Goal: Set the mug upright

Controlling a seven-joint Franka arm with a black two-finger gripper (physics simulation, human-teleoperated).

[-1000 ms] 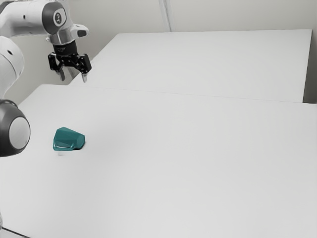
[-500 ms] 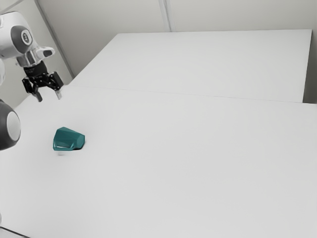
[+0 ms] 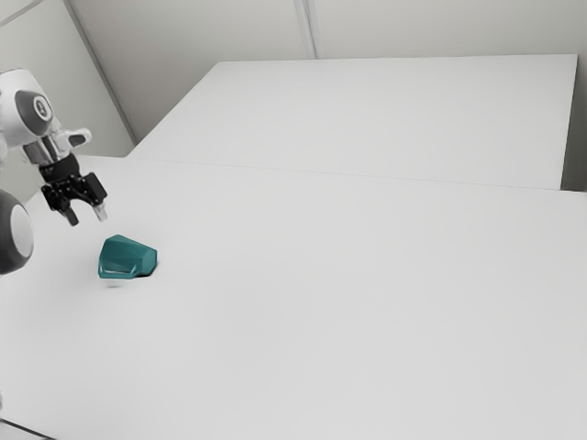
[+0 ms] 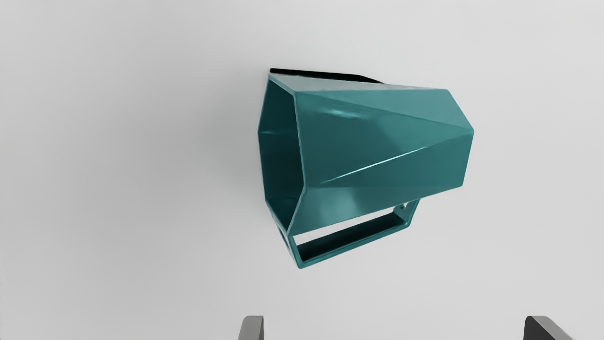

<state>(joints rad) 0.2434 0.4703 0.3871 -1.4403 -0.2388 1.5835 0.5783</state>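
Observation:
My gripper (image 3: 86,218) hangs above the table at the exterior view's left, its two fingers well apart and nothing between them. A teal faceted mug (image 3: 127,258) lies on its side, a little lower and toward the exterior view's right from the fingertips. In the wrist view the mug (image 4: 377,146) shows its dark open mouth at one end and its base at the other, with the angular handle (image 4: 356,242) on the side toward my gripper (image 4: 394,326). Neither finger touches it.
The mug rests on a wide white table (image 3: 348,302). Behind it stands another white surface (image 3: 394,119), with pale walls (image 3: 211,32) beyond. A dark line (image 3: 27,429) runs at the exterior view's lower left corner.
Over the last second my gripper has come down and shifted toward the exterior view's left, nearer the mug's height. Its fingers have stayed apart, and the mug lies where it was.

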